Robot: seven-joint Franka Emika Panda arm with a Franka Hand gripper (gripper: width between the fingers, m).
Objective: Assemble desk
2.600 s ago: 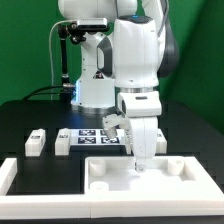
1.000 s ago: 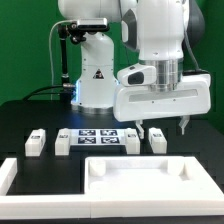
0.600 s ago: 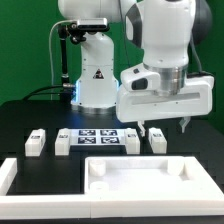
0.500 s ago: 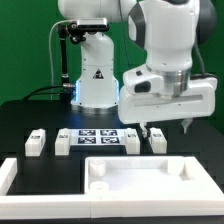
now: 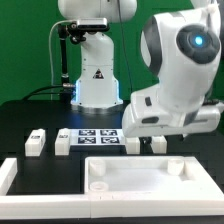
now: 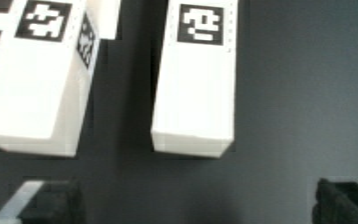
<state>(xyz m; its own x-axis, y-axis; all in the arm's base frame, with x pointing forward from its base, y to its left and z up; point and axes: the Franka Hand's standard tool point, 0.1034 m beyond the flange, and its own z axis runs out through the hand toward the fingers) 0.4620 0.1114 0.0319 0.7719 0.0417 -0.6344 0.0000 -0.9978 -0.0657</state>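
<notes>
The desk's tabletop [image 5: 150, 176] is lying rim-up in the lower centre of the exterior view on the black counter [image 5: 20, 118]. The four block legs [image 5: 36, 141] are sitting in a row behind it, two on each side of the marker board [image 5: 95, 137]. My tool [image 6: 197, 205] is hovering over two legs right of centre, its fingers [image 6: 43, 200] spread wide and gripping nothing.

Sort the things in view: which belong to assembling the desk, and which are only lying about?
For the job: white plastic tray-like tabletop; four small white block legs with tags.
Just lying about: thin flat white marker board; long white border rails.
</notes>
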